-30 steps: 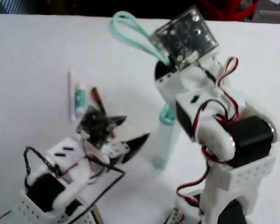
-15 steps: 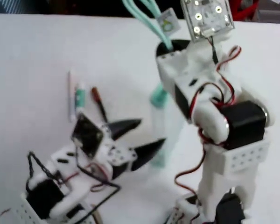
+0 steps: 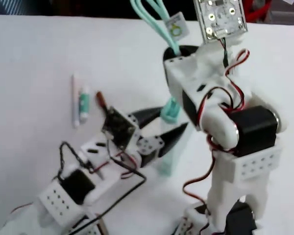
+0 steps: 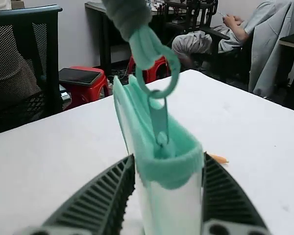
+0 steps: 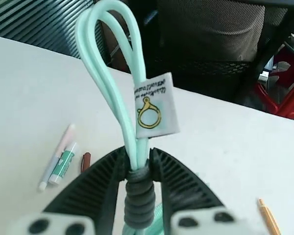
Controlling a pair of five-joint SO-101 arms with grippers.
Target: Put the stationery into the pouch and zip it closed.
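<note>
Place: an office-style workroom or lab.
Work surface: a broad white tabletop in the foreground.
Seating: a black mesh-backed office chair beside the table; another black mesh chair back past the table's far edge.
Furniture behind: dark desks against a pale wall; a red plastic stool on the floor.

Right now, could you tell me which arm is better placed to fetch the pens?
Left, probably: the left gripper sits at the pouch, nearer the pens; the right gripper is shut on the cord, holding the pouch upright.
</note>
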